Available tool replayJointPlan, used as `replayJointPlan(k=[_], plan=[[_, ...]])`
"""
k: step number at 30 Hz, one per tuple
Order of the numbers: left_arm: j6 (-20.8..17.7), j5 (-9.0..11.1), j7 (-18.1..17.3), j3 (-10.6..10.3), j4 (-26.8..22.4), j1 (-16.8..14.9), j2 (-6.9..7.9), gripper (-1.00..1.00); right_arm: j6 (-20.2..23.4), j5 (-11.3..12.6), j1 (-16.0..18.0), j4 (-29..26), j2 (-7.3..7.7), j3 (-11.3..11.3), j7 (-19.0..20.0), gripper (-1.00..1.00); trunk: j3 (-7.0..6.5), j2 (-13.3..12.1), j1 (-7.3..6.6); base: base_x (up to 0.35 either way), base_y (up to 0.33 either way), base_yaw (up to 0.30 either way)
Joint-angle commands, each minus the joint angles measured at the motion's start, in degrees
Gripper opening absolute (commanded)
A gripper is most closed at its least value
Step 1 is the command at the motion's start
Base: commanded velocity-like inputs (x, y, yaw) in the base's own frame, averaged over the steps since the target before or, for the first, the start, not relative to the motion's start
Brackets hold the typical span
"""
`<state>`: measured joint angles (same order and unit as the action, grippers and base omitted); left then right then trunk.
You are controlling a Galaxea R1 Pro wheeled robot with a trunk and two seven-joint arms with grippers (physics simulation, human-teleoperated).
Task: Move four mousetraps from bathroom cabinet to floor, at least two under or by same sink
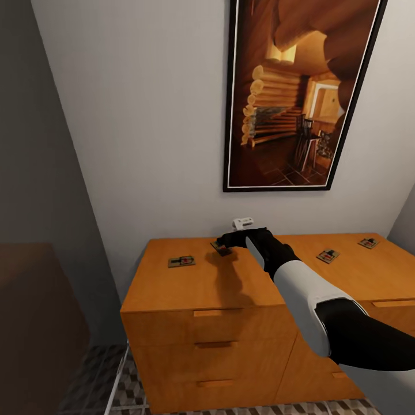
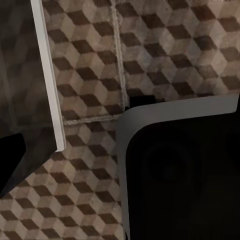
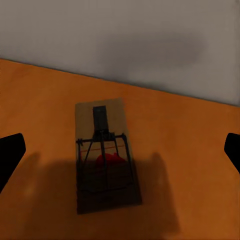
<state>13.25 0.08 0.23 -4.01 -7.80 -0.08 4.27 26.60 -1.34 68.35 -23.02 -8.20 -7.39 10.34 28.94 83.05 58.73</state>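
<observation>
The orange-brown cabinet stands against the white wall with mousetraps lying flat on its top. One mousetrap lies at the left, another mousetrap right of the arm, and a third mousetrap at the far right. My right gripper hovers open just over a further mousetrap near the back edge, its fingertips wide apart on either side and not touching it. My left gripper hangs low over the cube-patterned bathroom floor, one dark finger showing at the picture's edge.
A large framed picture hangs above the cabinet. A grey wall and a dark brown block close off the left. A white rail stands on the floor by the cabinet's left corner. The robot's dark base is under the left wrist.
</observation>
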Motion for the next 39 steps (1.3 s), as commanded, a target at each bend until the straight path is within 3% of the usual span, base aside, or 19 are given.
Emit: replayJointPlan(k=[1,20,39], plan=[[0.14,0.01,0.03,-0.38,-0.01,-0.01,0.03,1.00,0.29,-0.16,0.03,-0.09,0.03,-0.17,0.15,1.00,0.05,0.03,0.00,0.008,-0.006,0.000],[0.19,0.01,0.03,-0.30,0.58,-0.01,0.03,1.00,0.37,-0.16,0.03,-0.09,-0.05,-0.18,0.29,1.00,0.10,0.03,0.00,0.001,-0.001,0.000],[0.19,0.01,0.03,-0.31,0.59,-0.01,0.03,1.00,0.38,-0.16,0.03,-0.09,-0.05,-0.25,0.30,1.00,1.59,0.03,0.00,0.000,0.000,0.000]])
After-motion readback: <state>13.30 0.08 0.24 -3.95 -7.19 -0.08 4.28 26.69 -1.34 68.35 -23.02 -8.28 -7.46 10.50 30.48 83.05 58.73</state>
